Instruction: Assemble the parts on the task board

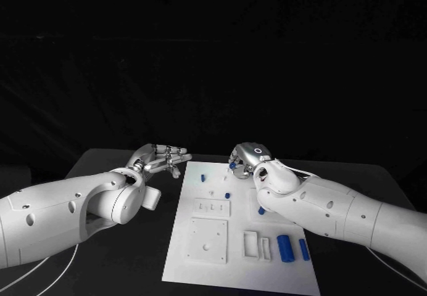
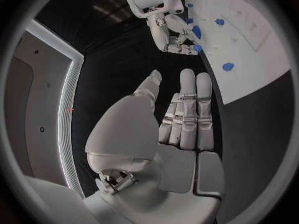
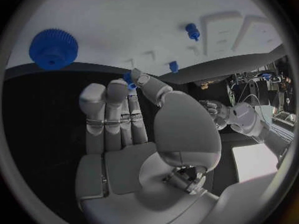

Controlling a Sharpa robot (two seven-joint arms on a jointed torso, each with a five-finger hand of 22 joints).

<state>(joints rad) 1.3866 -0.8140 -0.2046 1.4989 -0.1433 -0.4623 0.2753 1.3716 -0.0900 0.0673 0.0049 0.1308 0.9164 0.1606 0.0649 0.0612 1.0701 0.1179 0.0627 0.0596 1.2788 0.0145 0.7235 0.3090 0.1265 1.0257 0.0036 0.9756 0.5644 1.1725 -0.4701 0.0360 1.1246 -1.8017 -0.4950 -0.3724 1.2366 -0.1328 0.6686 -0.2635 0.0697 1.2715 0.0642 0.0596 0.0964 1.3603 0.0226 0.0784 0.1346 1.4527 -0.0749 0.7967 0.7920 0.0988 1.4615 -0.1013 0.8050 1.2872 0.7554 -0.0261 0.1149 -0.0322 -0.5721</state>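
The white task board (image 1: pixel 242 272) lies in the middle of the black table. My right hand (image 1: pixel 249 160) hovers over the board's far edge and pinches a small blue part (image 3: pixel 129 80) between thumb and fingertips. My left hand (image 1: pixel 165 158) hangs just off the board's far left corner, fingers extended, holding nothing. A small blue peg (image 1: pixel 203 178) and another (image 1: pixel 228 195) stand on the board's far half. A large blue cylinder (image 1: pixel 285 248) and a thinner blue piece (image 1: pixel 304 248) lie near the right edge. A blue gear (image 3: pixel 53 47) lies on the board (image 3: pixel 156 20).
White raised fixtures sit on the board: a square plate (image 1: pixel 208 242) and two narrow slots (image 1: pixel 252 243). Black table (image 1: pixel 116 271) runs along both sides of the board. My right forearm (image 1: pixel 338 209) crosses above the board's right side.
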